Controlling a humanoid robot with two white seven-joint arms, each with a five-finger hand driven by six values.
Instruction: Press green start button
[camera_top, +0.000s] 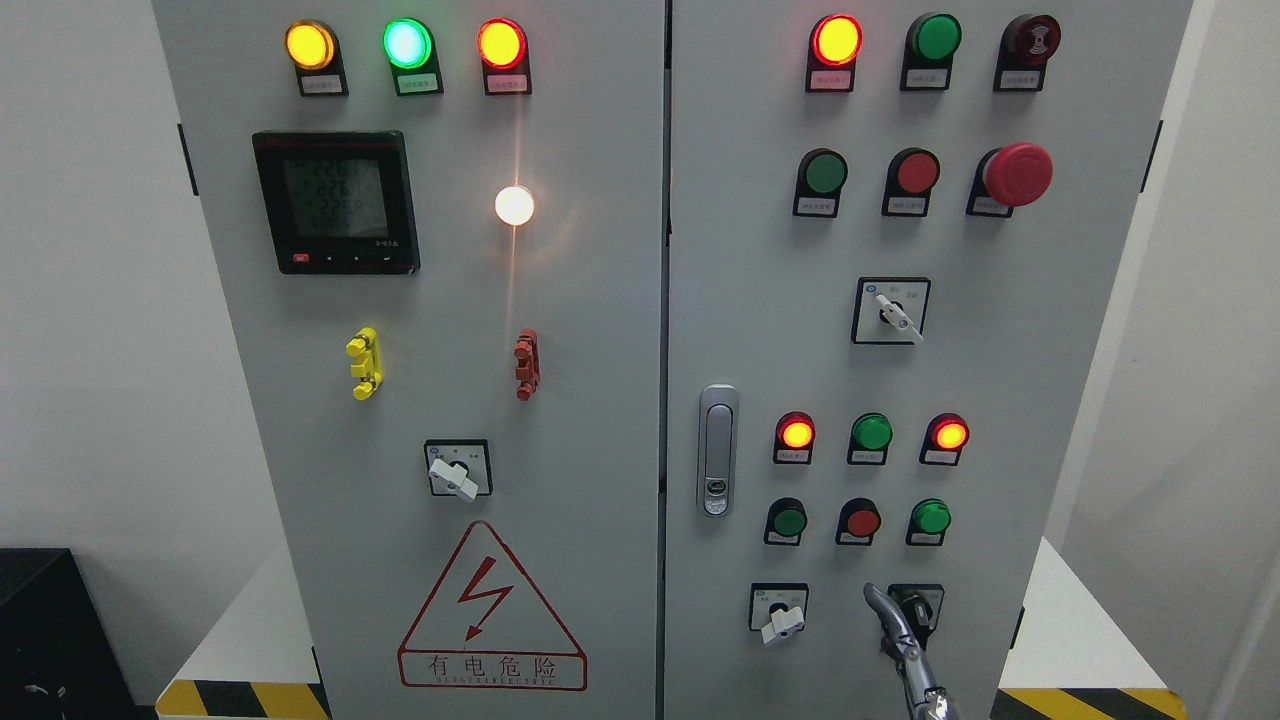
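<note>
Several green buttons sit on the right door of the grey cabinet (1050, 400). One dark green button (826, 172) is in the upper row beside a red one (916, 172). In the lowest button row are a dark green button (789, 521), a red button (861, 521) and a brighter green button (931, 516). A slim metal part of my right hand (890, 615) rises from the bottom edge. Its tip lies below that row, between the red and the brighter green button, touching neither. It covers part of a black selector switch (925, 600). My left hand is out of view.
Above the lowest buttons are a lit red lamp (796, 433), a green lamp (871, 432) and another lit red lamp (948, 434). A red mushroom stop button (1018, 174) juts out at the upper right. A door handle (717, 450) and a white selector switch (782, 620) lie left of my hand.
</note>
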